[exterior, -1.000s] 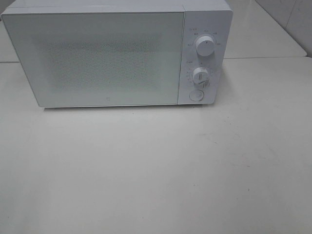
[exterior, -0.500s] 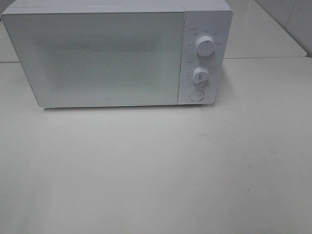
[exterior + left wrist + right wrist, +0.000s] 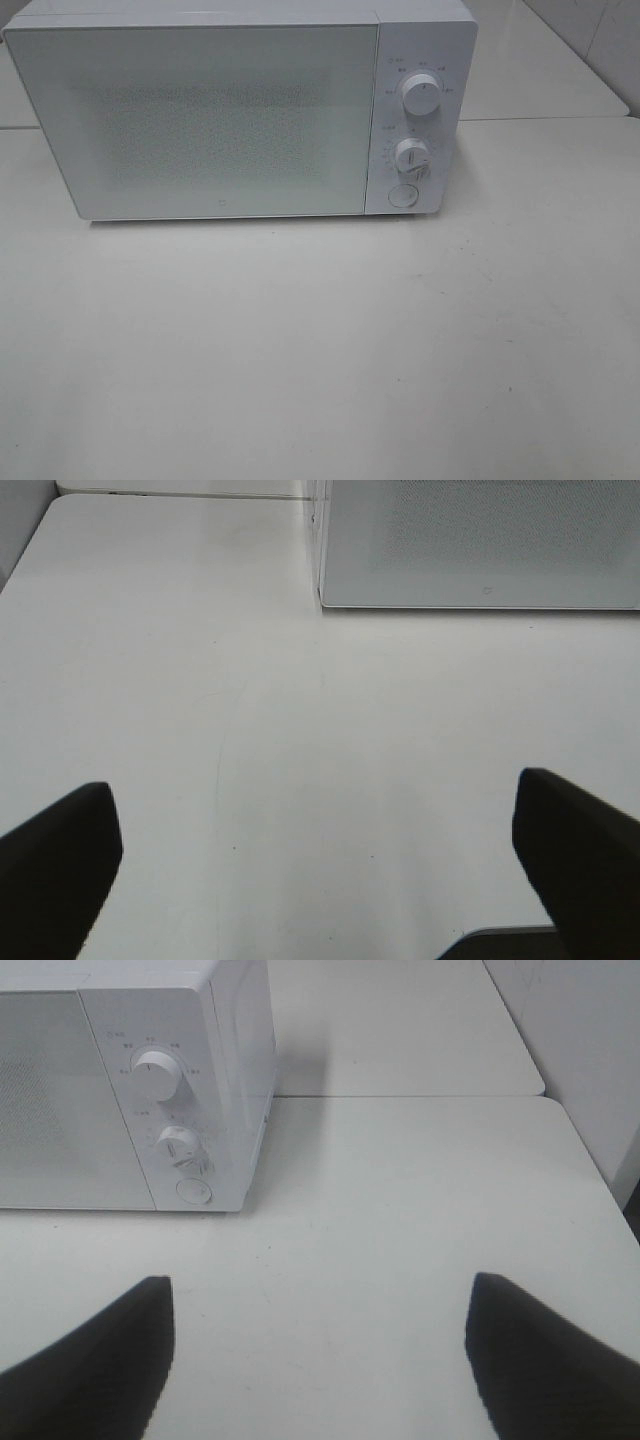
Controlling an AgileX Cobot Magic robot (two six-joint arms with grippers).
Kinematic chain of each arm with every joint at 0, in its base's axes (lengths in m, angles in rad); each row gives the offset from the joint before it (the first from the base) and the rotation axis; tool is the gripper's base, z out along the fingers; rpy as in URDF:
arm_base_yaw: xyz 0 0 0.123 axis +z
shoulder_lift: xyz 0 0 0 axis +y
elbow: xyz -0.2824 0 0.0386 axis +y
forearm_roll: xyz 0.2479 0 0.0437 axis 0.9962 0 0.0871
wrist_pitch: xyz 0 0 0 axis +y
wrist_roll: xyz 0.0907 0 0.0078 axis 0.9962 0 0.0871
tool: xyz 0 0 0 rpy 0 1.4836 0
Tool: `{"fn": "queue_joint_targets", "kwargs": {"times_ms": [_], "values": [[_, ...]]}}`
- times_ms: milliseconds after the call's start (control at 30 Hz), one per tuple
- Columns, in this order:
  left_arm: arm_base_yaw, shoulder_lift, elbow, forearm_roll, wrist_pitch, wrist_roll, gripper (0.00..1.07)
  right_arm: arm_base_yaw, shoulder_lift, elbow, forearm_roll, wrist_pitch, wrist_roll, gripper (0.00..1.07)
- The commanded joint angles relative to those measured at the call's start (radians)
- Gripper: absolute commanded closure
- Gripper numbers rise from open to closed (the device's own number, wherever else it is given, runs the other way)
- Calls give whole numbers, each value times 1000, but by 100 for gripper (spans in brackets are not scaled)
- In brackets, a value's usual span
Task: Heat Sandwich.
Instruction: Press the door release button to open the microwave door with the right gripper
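- Sandwich appears in no view; it may sit behind the shut door of the microwave (image 3: 220, 115), upper left of the frame
- Left gripper (image 3: 312, 825) and right gripper (image 3: 320, 1310) hang over the table (image 3: 320, 360), jaws spread, empty
- Nothing has moved in the last second, so the task looks idle

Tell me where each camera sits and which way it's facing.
Exterior high: mounted high, off the arms, looking down at the microwave front and table; no robot parts show.
Left wrist: on the left arm, facing the microwave's lower corner; open left gripper shows.
Right wrist: on the right arm, facing the control panel; open right gripper shows.
Shared: all three show the microwave.
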Motion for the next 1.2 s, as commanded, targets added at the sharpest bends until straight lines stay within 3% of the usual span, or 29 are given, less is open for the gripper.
{"fn": "queue_joint_targets", "kwargs": {"times_ms": [33,1067,1200], "values": [[1,-13,-1,-8,-13,-4,7,-8,41,-1,4,-64,7,31],[1,-13,-1,-8,-13,-4,7,-8,720,-1,2,-763,17,31],[1,-13,-1,-8,-13,-4,7,-7,810,48,1,-992,13,31]]}}
